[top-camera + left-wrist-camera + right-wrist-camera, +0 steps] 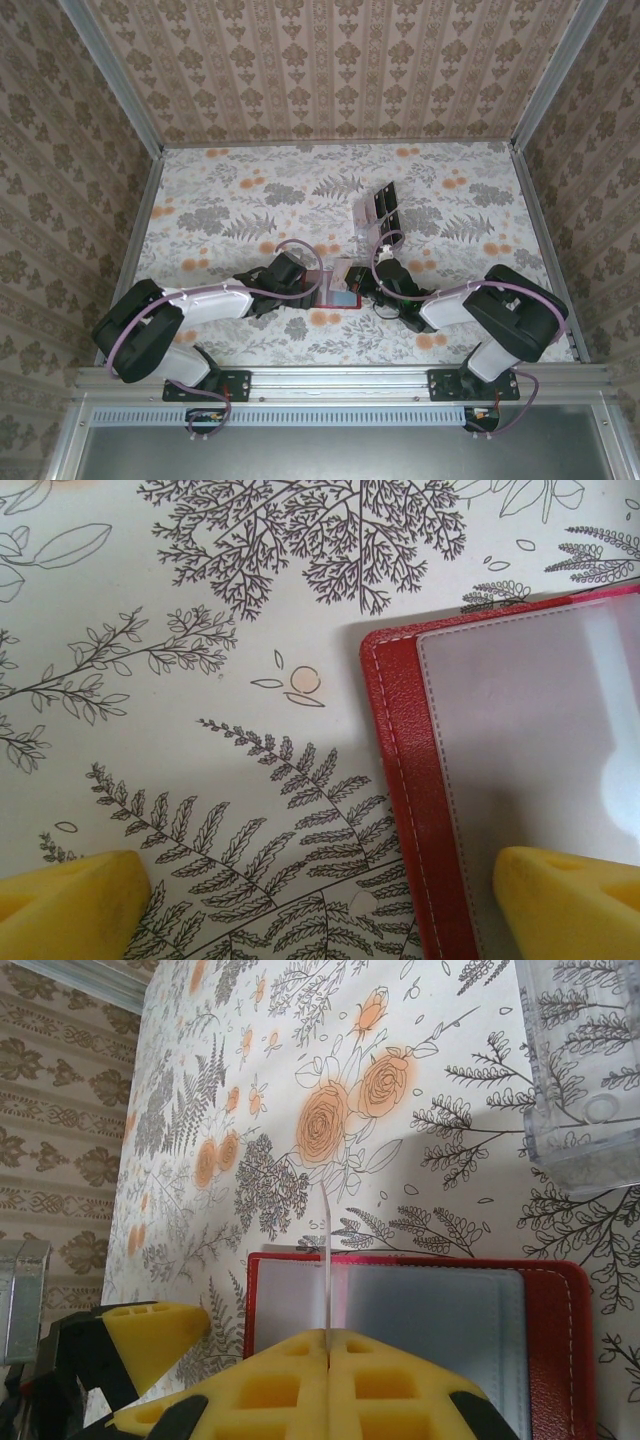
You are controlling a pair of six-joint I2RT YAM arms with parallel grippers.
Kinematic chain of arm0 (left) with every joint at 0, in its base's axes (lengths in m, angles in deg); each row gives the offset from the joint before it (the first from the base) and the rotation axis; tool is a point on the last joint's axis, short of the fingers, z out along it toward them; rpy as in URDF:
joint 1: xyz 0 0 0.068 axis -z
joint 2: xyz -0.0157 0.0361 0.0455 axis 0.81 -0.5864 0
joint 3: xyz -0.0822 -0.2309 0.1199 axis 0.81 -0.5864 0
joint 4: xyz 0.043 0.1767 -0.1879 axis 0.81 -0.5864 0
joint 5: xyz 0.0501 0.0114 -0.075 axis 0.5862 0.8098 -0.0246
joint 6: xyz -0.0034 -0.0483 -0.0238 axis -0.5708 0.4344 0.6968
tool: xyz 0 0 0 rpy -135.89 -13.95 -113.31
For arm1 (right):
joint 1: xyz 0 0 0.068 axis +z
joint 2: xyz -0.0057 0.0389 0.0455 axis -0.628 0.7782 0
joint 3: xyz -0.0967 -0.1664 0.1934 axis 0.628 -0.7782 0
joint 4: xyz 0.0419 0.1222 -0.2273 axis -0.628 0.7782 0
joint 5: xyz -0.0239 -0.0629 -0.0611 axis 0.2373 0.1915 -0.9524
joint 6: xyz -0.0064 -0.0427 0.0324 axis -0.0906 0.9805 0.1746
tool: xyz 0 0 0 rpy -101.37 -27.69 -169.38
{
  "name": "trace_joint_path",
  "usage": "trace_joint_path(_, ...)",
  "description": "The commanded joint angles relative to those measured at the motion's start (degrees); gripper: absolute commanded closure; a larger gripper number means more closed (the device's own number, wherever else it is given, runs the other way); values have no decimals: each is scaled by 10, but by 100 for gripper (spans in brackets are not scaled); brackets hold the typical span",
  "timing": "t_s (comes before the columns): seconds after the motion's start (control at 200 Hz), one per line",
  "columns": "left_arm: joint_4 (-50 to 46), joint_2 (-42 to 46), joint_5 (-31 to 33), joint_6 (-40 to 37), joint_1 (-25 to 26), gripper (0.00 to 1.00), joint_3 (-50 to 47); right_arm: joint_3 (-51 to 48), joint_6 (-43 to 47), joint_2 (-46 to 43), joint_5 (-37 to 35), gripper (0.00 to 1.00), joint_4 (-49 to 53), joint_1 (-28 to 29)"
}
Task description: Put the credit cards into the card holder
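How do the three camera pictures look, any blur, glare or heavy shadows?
Top external: even, soft light, no glare, faint shadows on the tablecloth. Left wrist: print crisp, window of the card holder milky, near yellow jaws soft-edged. Right wrist: close jaws slightly blurred, the pinched credit card only a thin edge-on line, grey shadow below the clear rack.

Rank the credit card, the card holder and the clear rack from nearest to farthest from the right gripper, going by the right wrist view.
1. credit card: pinched edge-on in the shut right gripper.
2. card holder: lying open just past the fingertips, beneath the card.
3. clear rack: farthest, at the upper right, apart from the holder.
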Motion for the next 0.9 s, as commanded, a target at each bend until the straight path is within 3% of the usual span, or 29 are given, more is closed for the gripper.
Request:
trace_joint_path(0.0,-50,-16,8,16,-5,0,-10,8,-4,19,-10,100,-27,5)
trace_joint_path(0.895,-55,-18,14,19,-5,0,-11,16,-6,29,-7,100,-49,10)
